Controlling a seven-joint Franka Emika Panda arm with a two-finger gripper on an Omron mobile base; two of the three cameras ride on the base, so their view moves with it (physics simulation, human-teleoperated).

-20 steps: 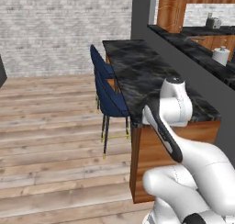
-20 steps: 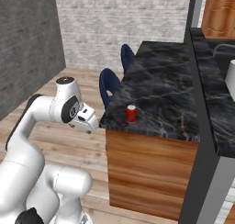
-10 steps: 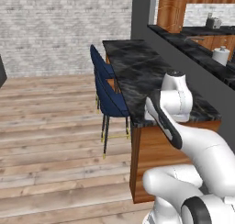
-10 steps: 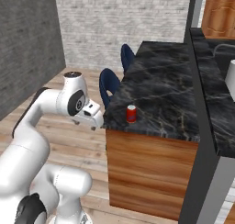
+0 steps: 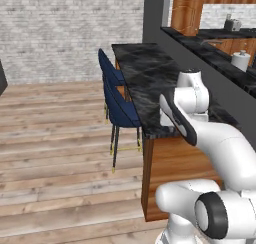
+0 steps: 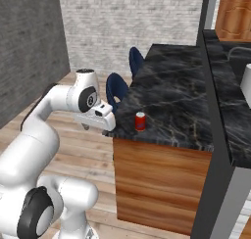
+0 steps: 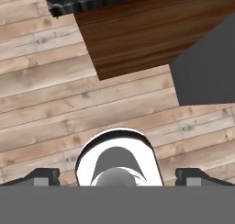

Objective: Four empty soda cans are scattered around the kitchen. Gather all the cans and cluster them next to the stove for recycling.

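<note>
Soda can [image 6: 140, 121]: red with a silver top, upright on the black marbled bench [image 6: 171, 101], near its front edge and close to the left corner.
Jaws: released, spread wide, holding nothing; the two dark fingertips [image 7: 43, 176] stand well apart, pointed down at the wood plank floor [image 7: 55, 103].
Hand position: just off the bench corner, left of the can, not touching it.
Chairs [image 5: 120, 108]: two blue, tucked against the bench's left side.

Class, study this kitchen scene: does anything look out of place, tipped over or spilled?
One small red soda can stands upright, alone near the front edge of the black marbled counter, away from any stove. Nothing looks spilled, tipped or damaged.
</note>
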